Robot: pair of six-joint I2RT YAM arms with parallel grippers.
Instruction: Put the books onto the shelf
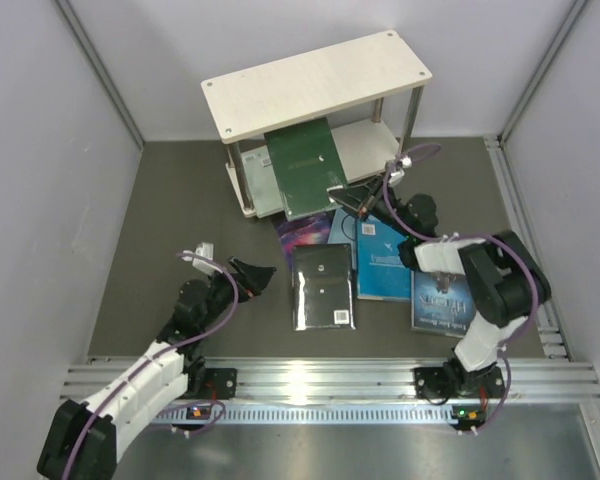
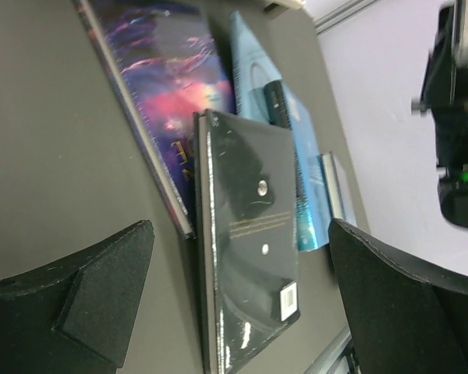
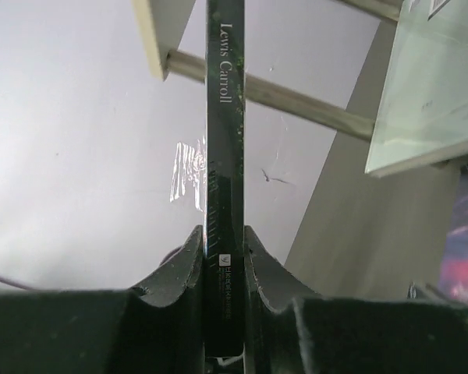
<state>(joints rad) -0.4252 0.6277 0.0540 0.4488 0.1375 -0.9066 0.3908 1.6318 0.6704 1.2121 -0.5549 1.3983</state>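
Green cover, top view: the green book has its far end under the top board of the shelf, which stands at 12 o'clock on the table. Its near end projects toward 6 o'clock. The right gripper grips the book at its 4 o'clock corner. The left gripper stands at 9 o'clock of the black book, apart from it. A starry book and a blue book lie flat between the black book and the shelf.

Left wrist view: the left gripper is spread wide and holds nothing. The black book lies flat on the table, in line with the gap between the fingers.

Right wrist view: the right gripper is closed on the green book, spine toward the camera, with its fingers pressed against both covers. A shelf post crosses behind the book.

Procedure, as judged:
- Insertion appears to be partly done. Whether the book already rests on the lower board cannot be told.
- Push along the book's long axis toward 12 o'clock and keep it level.
- Keep the wrist clear of the post at the book's 3 o'clock.
- A corner grip may let a thin book pivot, so advance slowly.
- Release only once the board carries the weight.
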